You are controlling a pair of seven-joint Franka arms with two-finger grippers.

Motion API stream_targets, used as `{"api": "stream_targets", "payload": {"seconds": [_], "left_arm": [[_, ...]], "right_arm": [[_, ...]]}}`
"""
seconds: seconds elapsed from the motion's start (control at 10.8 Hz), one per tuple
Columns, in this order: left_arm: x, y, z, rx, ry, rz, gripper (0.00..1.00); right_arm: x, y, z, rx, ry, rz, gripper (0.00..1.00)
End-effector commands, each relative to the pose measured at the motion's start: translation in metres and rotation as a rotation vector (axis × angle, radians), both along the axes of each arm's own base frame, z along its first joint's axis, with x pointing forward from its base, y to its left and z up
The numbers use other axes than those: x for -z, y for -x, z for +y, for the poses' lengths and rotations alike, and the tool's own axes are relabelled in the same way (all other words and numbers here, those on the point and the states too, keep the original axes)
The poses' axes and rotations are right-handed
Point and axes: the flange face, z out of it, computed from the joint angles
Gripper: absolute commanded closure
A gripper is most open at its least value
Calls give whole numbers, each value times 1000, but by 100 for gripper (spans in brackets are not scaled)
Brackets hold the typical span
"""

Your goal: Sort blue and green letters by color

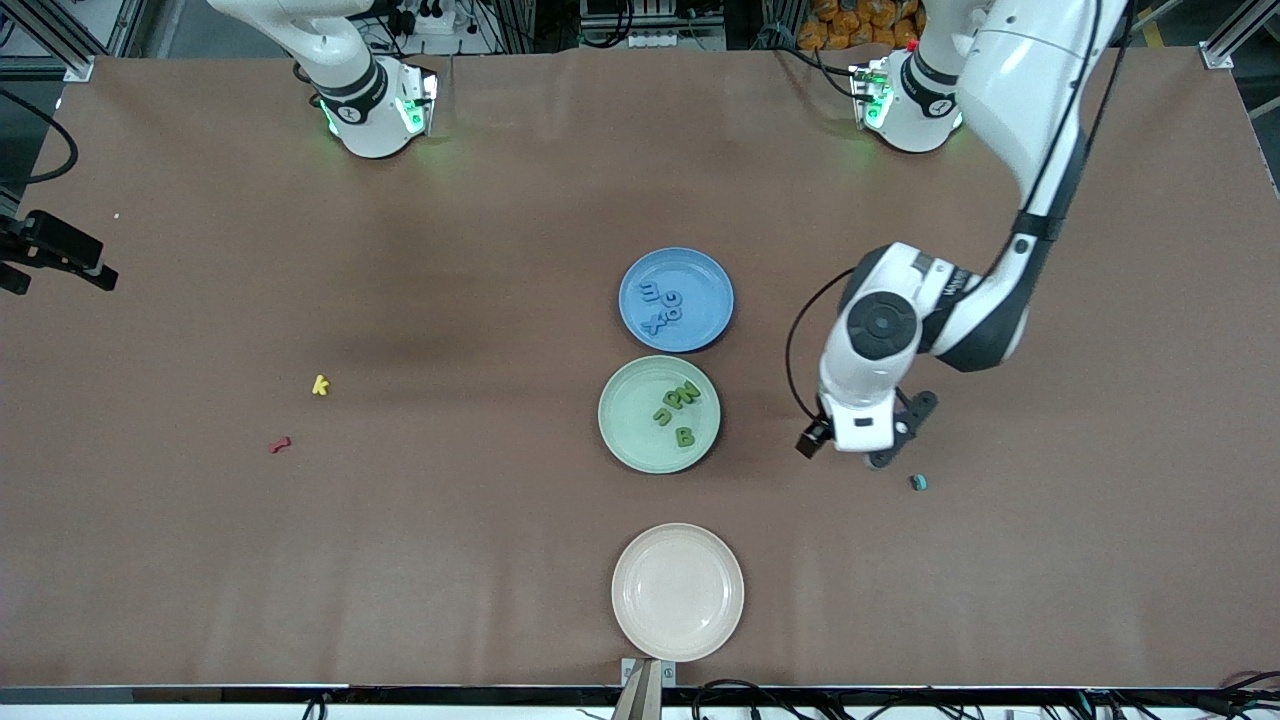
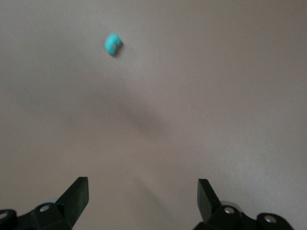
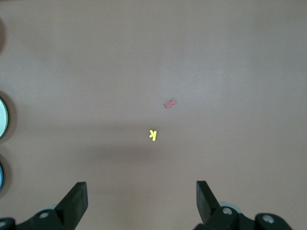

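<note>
Several blue letters [image 1: 662,308] lie in the blue plate [image 1: 700,265]. Several green letters [image 1: 678,405] lie in the green plate [image 1: 625,425], which is nearer to the front camera. A tiny teal piece [image 1: 918,482] lies on the table toward the left arm's end; it also shows in the left wrist view [image 2: 112,44]. My left gripper [image 1: 880,455] [image 2: 143,186] is open and empty, low over bare table beside the teal piece. My right gripper [image 3: 141,188] is open and empty, high over the right arm's end of the table; its fingers show at the left edge of the front view.
An empty beige plate [image 1: 678,592] sits near the table's front edge. A yellow k [image 1: 320,385] [image 3: 152,135] and a small red letter [image 1: 280,445] [image 3: 170,103] lie toward the right arm's end.
</note>
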Motion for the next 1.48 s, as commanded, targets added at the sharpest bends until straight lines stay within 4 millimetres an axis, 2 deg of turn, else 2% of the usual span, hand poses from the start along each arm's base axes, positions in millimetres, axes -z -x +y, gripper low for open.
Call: {"api": "stream_targets", "payload": {"seconds": [0.0,0.28,0.37,0.46,0.65,0.74,1.01,1.11,1.29,1.38], "left_arm": [[-35,-11,28,70,-35,20,0],[-68,-12,76,156,-25,77,0],[-83,-10,99,151,-22,70,0],[-88,5,116,218,-30,91,0],[-124,31,138,379,37,91,0],[-135,51,151,421,37,91,0],[-176,89,168,501,35,43,0],[-191,101,183,529,64,20,0],[-243,111,204,542,75,-67,0],[-266,106,219,539,59,-90,0]], "right_arm": [[-6,5,-1,-8,6,-1,0],[-4,1,0,-9,8,-7,0],[-3,1,-1,-9,8,-9,0],[-2,0,1,-13,8,-7,0],[-2,0,6,-23,8,-6,0],[1,-1,14,-38,7,2,0],[2,2,28,-76,18,25,0],[2,1,33,-88,32,25,0],[0,2,35,-93,32,24,0],[0,2,35,-94,32,23,0]]}}
